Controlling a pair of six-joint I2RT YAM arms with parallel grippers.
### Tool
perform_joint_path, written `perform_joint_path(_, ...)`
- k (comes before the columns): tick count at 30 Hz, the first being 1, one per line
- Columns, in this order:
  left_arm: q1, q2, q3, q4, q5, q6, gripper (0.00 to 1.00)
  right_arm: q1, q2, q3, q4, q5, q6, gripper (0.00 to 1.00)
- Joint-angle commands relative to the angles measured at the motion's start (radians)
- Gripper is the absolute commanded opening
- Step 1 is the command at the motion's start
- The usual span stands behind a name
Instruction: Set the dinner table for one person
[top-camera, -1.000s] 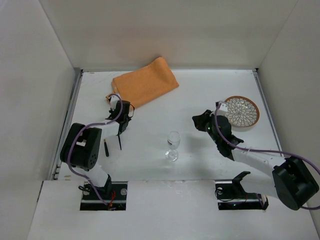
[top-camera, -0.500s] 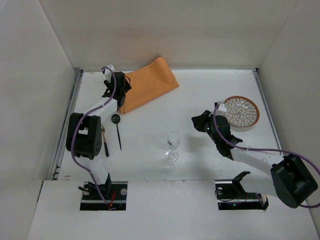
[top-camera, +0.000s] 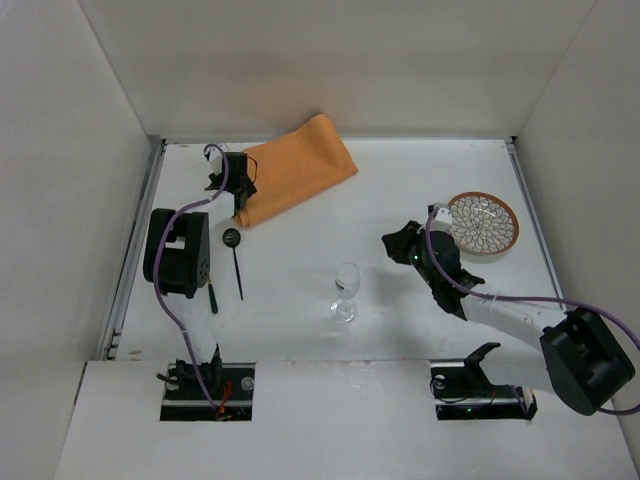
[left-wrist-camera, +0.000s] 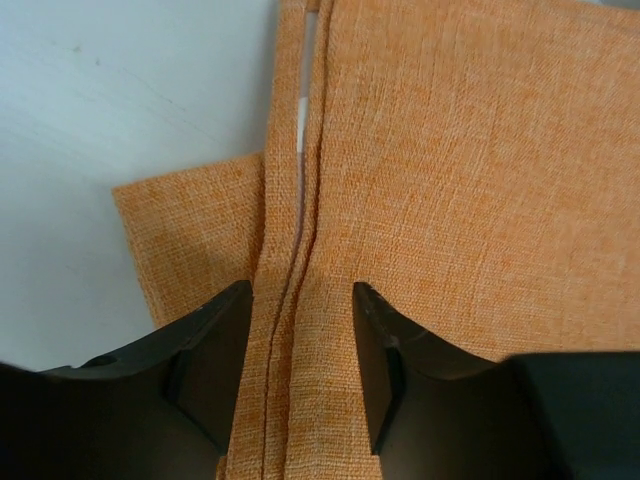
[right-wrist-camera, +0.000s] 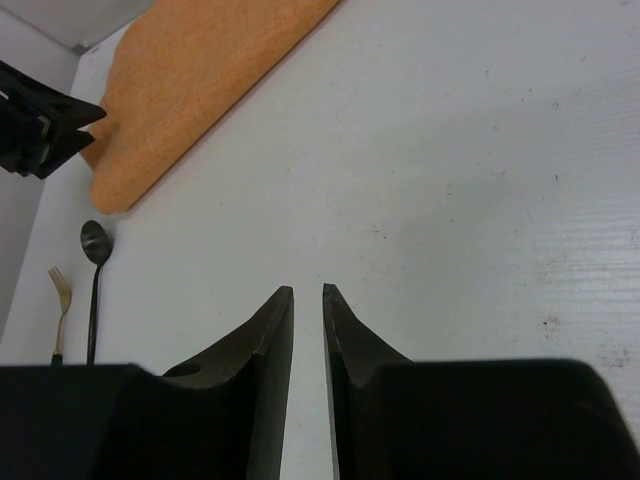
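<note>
left gripper (left-wrist-camera: 300, 300) is shifted from spoon (top-camera: 236, 262) to orange cloth (top-camera: 295, 165) corner; jaws are held open astride its fold. spoon is left flat on the dinner table (top-camera: 400, 180) beside the left arm, so the cloth is judged next. right gripper (right-wrist-camera: 308, 295) is cracked open, empty.

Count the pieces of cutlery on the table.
2: a spoon left of the wine glass; a fork beside it, partly under the left arm. More may be hidden.
</note>
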Motion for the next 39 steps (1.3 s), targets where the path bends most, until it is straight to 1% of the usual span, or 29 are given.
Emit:
perform_joint_path(1, -0.028, 0.057, 0.035, -0.033, 0.030, 0.004, 0.37, 0.006, 0.002, 0.041, 0.059, -0.012, -0.014, 0.25)
perform_joint_path(2, -0.042, 0.080, 0.038, -0.032, 0.033, 0.000, 0.31, 0.006, -0.002, 0.038, 0.059, -0.012, -0.014, 0.25)
perform_joint_path(3, -0.051, 0.099, 0.039, -0.027, 0.033, -0.004, 0.27, 0.006, -0.007, 0.035, 0.059, -0.011, -0.014, 0.26)
perform_joint_path(7, -0.076, 0.147, 0.053, -0.021, 0.039, -0.040, 0.16, 0.000, -0.019, 0.026, 0.059, -0.012, -0.011, 0.31)
perform_joint_path(9, -0.093, 0.159, 0.067, -0.019, 0.063, -0.057, 0.13, -0.003, -0.021, 0.024, 0.059, -0.012, -0.009, 0.32)
perform_joint_path(12, -0.133, 0.171, 0.105, -0.006, 0.089, -0.080, 0.10, -0.002, -0.013, 0.026, 0.061, -0.012, -0.008, 0.35)
perform_joint_path(17, -0.228, 0.194, 0.174, -0.003, 0.091, -0.141, 0.09, -0.008, -0.030, 0.019, 0.062, -0.006, -0.015, 0.38)
perform_joint_path(19, -0.260, 0.179, 0.161, 0.010, 0.088, -0.175, 0.09, -0.022, -0.045, 0.012, 0.061, -0.006, -0.015, 0.40)
perform_joint_path(21, -0.292, 0.147, 0.113, 0.048, 0.083, -0.209, 0.10, -0.031, -0.056, 0.006, 0.061, -0.006, -0.015, 0.43)
perform_joint_path(22, -0.301, 0.122, 0.084, 0.072, 0.073, -0.221, 0.12, -0.034, -0.058, 0.004, 0.061, -0.006, -0.015, 0.44)
perform_joint_path(23, -0.305, 0.099, 0.058, 0.092, 0.054, -0.234, 0.17, -0.034, -0.058, 0.004, 0.061, -0.008, -0.015, 0.46)
perform_joint_path(26, -0.289, 0.021, 0.010, 0.132, 0.016, -0.249, 0.34, -0.030, -0.053, 0.007, 0.062, -0.011, -0.014, 0.48)
perform_joint_path(28, -0.266, -0.013, 0.012, 0.143, 0.025, -0.237, 0.41, -0.029, -0.042, 0.010, 0.062, -0.009, -0.015, 0.49)
perform_joint_path(31, -0.222, -0.036, 0.036, 0.149, 0.075, -0.220, 0.52, -0.029, -0.033, 0.015, 0.062, -0.011, -0.015, 0.50)
perform_joint_path(36, -0.128, 0.027, 0.110, 0.131, 0.184, -0.246, 0.60, -0.029, -0.031, 0.013, 0.062, -0.009, -0.017, 0.53)
perform_joint_path(39, -0.075, 0.110, 0.191, 0.108, 0.270, -0.261, 0.64, -0.029, -0.025, 0.016, 0.062, -0.011, -0.017, 0.54)
